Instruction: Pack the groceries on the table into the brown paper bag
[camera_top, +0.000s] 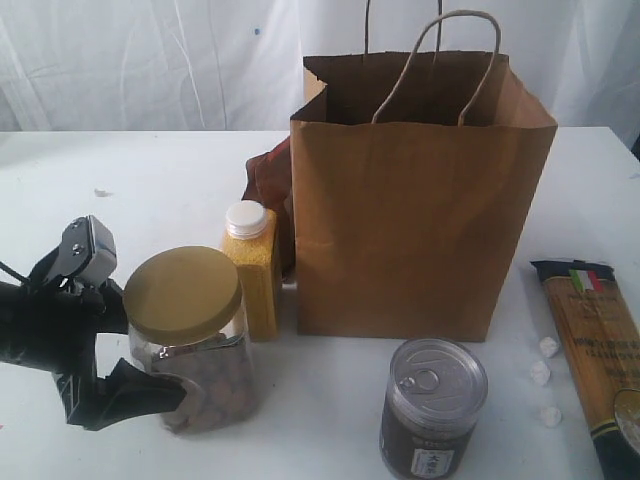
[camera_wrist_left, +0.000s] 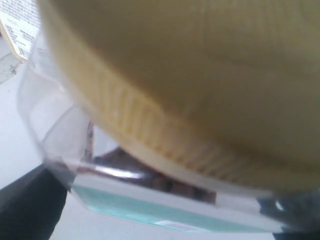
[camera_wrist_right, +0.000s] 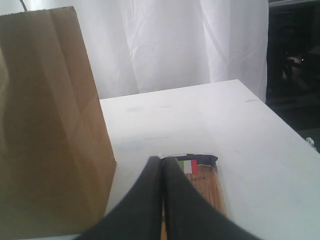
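The clear yellow-lidded jar stands on the table at the front left. My left gripper is open with one finger on each side of the jar. In the left wrist view the jar's lid fills the picture at very close range. A yellow-grain bottle stands just behind the jar, beside the brown paper bag, which is upright and open. A brown pouch lies behind the bag's left edge. The pull-tab can stands in front of the bag. The spaghetti packet lies at the right, and my right gripper hovers shut short of it.
Three small white lumps lie between the can and the spaghetti packet. White curtains hang behind the table. The table's right edge drops to a dark floor area.
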